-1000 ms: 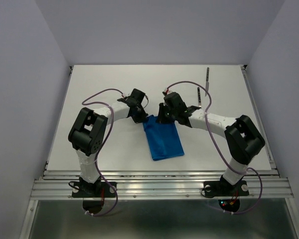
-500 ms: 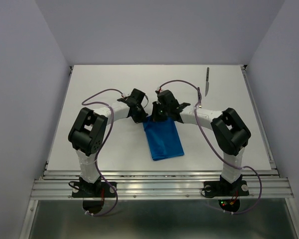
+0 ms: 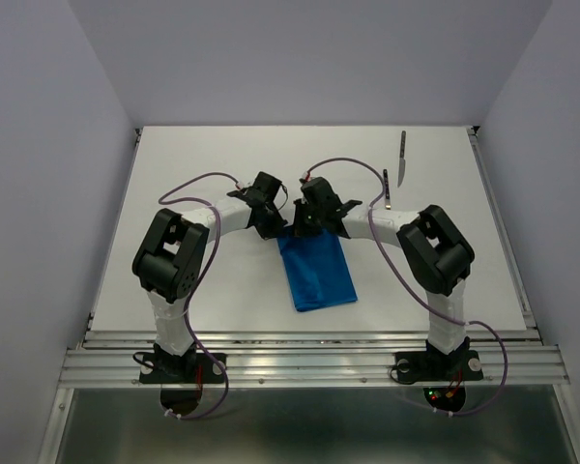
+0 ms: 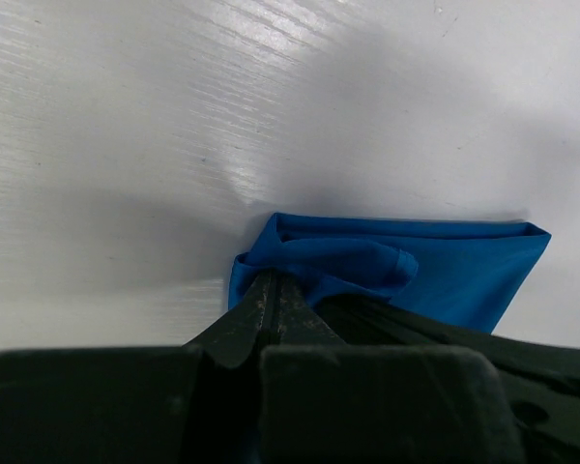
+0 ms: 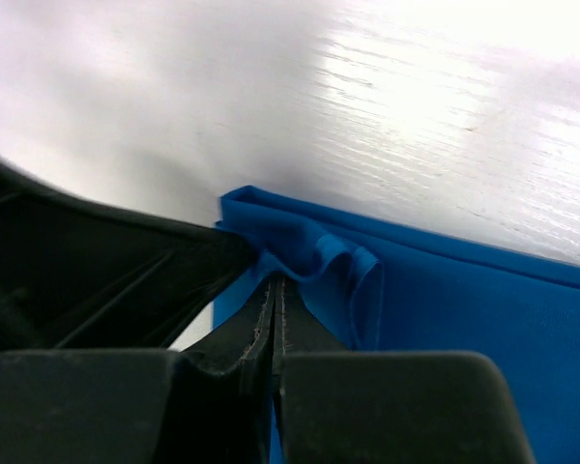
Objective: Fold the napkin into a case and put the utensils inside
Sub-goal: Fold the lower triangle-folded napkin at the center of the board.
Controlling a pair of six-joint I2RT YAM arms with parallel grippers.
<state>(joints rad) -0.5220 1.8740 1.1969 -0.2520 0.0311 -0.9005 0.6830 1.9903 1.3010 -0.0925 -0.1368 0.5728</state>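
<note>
- napkin (image 3: pixel 317 271): blue cloth, folded to a narrow rectangle, lies flat on the white table (image 3: pixel 203 164) between the two arms. long side runs near to far, slightly tilted. layered folds show along its far edge in both wrist views.
- left gripper (image 4: pixel 274 280): fingers clenched together on the napkin's far left corner; the cloth puckers just ahead of the tips.
- right gripper (image 5: pixel 274 282): fingers pressed together on a bunched fold of the same far edge, just beside the left gripper. the two wrists nearly meet in the top view.
- farther utensil (image 3: pixel 403 158) and nearer utensil (image 3: pixel 388 189): both on the table's far right, well apart from the napkin, untouched. too small to tell fork from knife.
</note>
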